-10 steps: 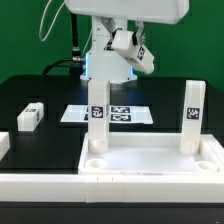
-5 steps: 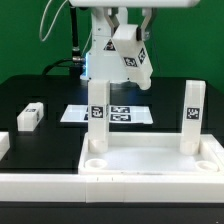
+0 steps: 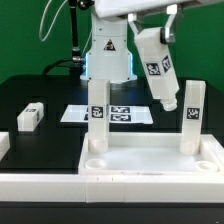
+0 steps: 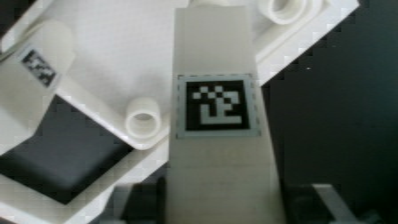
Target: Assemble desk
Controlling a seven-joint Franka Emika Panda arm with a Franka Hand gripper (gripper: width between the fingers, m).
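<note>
The tool, closed on a tilted white square tagged plastic leg, hangs above the white rimmed rectangular tabletop panel; I'd square the leg upright over a round socket before lowering.

Black table | tabletop panel | marker board | loose leg lying flat | front rail

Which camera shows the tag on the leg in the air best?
The wrist view: the tag on the held leg sits large and head-on. The exterior view shows it small and slanted, above the tabletop.
</note>
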